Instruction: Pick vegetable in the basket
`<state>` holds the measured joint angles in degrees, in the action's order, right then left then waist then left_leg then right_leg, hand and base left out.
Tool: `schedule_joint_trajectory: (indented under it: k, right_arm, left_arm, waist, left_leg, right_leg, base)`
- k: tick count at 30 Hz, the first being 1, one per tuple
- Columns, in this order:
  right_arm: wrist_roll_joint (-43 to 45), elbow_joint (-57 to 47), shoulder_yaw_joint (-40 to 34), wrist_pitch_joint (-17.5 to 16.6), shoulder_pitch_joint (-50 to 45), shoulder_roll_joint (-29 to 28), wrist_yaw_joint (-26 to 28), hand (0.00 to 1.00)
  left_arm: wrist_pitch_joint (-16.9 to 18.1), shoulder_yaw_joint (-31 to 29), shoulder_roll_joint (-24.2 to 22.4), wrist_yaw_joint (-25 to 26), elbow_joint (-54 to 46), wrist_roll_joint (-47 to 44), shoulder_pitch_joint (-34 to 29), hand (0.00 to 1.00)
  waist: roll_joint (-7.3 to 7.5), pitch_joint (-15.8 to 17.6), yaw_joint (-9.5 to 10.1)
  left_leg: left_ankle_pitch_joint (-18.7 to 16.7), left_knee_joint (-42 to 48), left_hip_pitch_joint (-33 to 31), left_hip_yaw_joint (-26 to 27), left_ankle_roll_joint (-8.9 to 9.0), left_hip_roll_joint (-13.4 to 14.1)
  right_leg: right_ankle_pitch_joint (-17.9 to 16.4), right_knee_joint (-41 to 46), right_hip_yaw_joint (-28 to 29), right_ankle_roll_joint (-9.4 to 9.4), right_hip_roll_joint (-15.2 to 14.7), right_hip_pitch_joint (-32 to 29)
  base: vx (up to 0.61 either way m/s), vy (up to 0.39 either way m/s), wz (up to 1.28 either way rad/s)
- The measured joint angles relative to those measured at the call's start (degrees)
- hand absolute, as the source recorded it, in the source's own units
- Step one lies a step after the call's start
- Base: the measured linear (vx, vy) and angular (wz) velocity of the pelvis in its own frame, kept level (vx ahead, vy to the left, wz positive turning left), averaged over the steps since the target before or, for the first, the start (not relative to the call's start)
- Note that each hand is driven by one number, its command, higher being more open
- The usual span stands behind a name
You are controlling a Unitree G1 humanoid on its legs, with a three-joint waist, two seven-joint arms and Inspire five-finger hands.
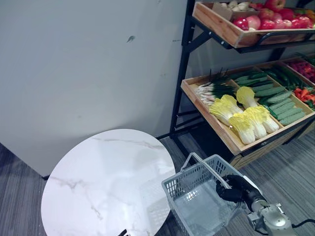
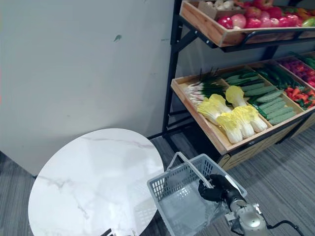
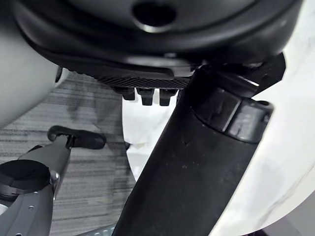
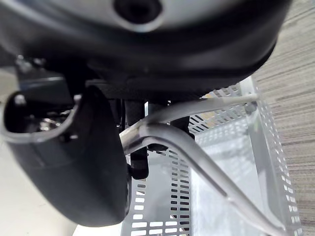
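Beside the grey wall [image 1: 74, 59] stands a black shelf rack [image 1: 180, 73] with wooden trays. Near it is a round white tabletop [image 1: 98, 182], and just beside that is a grey basket [image 1: 189, 183]. The fingers of the right hand [image 1: 235, 189] are clenched round the basket's handles [image 4: 197, 152]. Yellow cabbages [image 1: 246, 120] and green cucumbers [image 1: 280, 101] lie on the lower tray, well apart from the basket. The left hand [image 3: 147, 49] is by the tabletop; I cannot tell how its fingers are.
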<state>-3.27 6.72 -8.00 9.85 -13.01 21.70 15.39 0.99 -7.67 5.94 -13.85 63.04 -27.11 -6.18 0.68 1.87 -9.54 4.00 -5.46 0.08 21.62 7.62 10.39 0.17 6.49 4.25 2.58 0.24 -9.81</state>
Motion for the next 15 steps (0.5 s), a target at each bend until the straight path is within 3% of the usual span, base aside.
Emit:
schedule_joint_trajectory:
  k: [4,10,15]
  right_arm:
    - [1.3,0.5,-3.4,1.1,-3.6,-3.4,0.1,0.0]
    - [1.8,14.7,-12.9,1.1,-3.7,-6.4,-3.9,0.0]
    - [1.7,19.8,-17.8,1.1,-4.2,-7.5,-6.1,0.0]
  left_arm:
    - [0.2,0.2,-0.1,1.0,0.9,-2.1,-1.0,1.0]
    - [0.1,0.5,-0.1,1.8,1.6,-2.5,-1.3,1.0]
    - [-0.5,0.5,0.0,2.4,2.5,-2.5,-1.3,1.0]
  waist:
    - [-0.77,-1.0,-0.45]
    - [-0.76,-1.3,-2.54]
    - [-0.87,-1.4,-4.23]
  left_leg:
    - [-1.6,0.0,1.0,2.4,-0.18,-0.1]
    - [-2.4,0.0,3.0,5.3,-0.16,-0.7]
    - [-2.7,0.0,4.0,7.7,0.08,-0.8]
  right_leg:
    - [0.4,-0.6,2.3,0.61,0.3,0.1]
    - [0.6,-0.8,4.9,0.85,0.1,1.0]
    - [0.6,-0.7,6.8,0.84,0.5,0.9]
  base:
    - [-0.04,0.043,-0.25]
    - [0.01,0.046,-0.2]
    - [0.02,0.018,-0.23]
